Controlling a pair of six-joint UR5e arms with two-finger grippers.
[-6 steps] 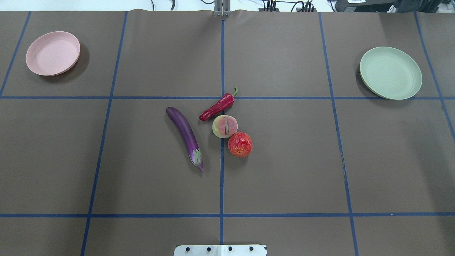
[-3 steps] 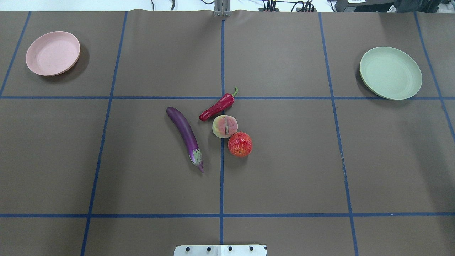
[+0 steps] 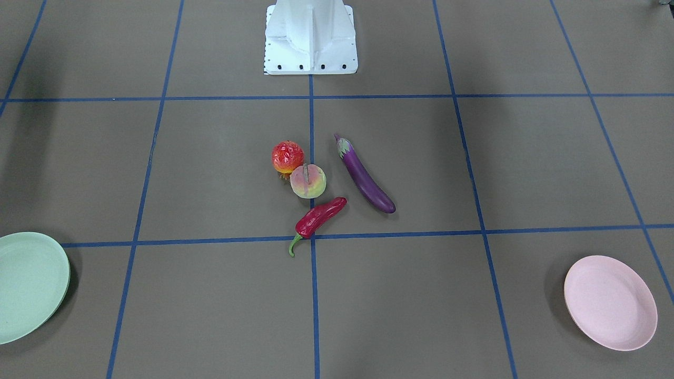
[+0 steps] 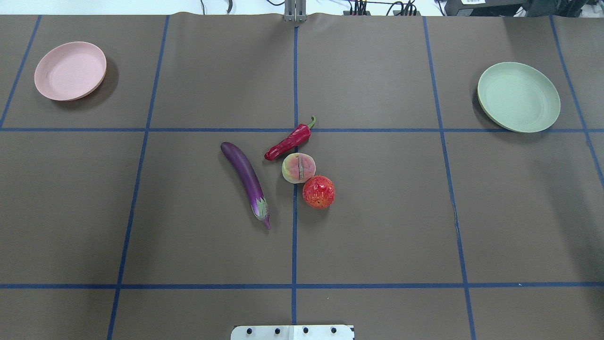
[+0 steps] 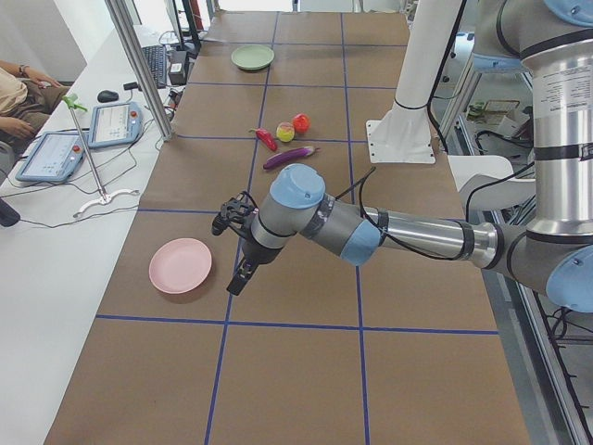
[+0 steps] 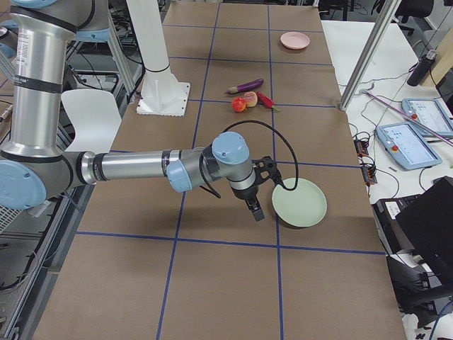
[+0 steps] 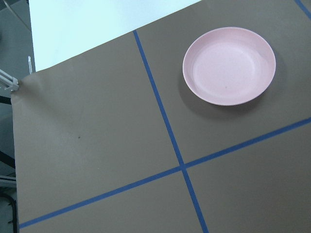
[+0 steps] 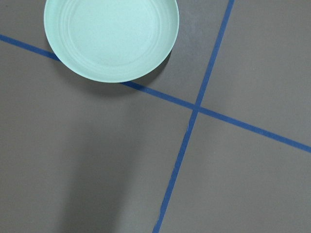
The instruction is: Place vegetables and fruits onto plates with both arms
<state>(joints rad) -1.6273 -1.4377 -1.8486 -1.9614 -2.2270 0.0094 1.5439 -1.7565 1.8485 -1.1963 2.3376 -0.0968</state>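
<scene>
Purple glossy long eggplant (image 4: pixel 245 177), shiny red chili pepper (image 4: pixel 289 141), blush peach (image 4: pixel 298 167), red-orange pomegranate (image 4: pixel 318 191) clustered at tabletop (image 4: pixel 377 236) centre, likely for shared reach; left tool (image 5: pixel 239 280) near matte pink plate (image 5: pixel 181 265), right tool (image 6: pixel 255 210) near green plate (image 6: pixel 301 203), both grippers empty, open or closed can't tell.

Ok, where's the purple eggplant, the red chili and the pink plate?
Long glossy purple eggplant (image 4: pixel 246 175), overhead view, middle of its body.
Shiny red chili pepper (image 4: pixel 288 142), overhead view, middle of its red body.
Round pale pink plate (image 4: pixel 70 72), overhead view, its bare centre.
</scene>
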